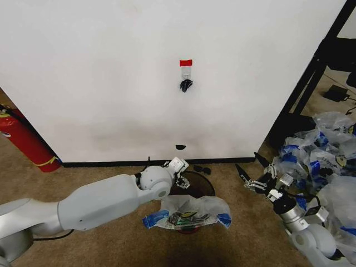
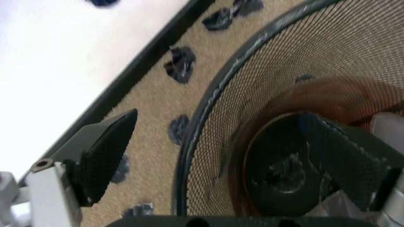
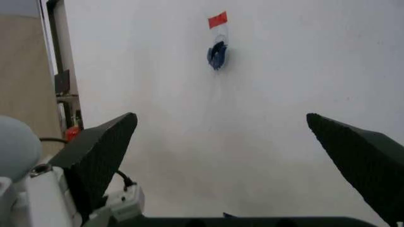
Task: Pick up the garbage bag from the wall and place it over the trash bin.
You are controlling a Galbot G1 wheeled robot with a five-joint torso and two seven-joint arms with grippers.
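My left gripper (image 1: 179, 179) hangs over the trash bin (image 2: 208, 118), fingers apart, one inside the rim. The garbage bag (image 1: 189, 214) drapes across the bin's near side only. I'd pull its far edge over the rim evenly. My right gripper (image 1: 248, 179) waits, fingers apart.

Tan carpet (image 1: 111, 172) covers the floor, with a black baseboard (image 1: 111, 164) along its far edge; a red fire extinguisher (image 1: 25, 142) leans at left, a heap of clear-and-blue plastic bags (image 1: 325, 161) lies at right
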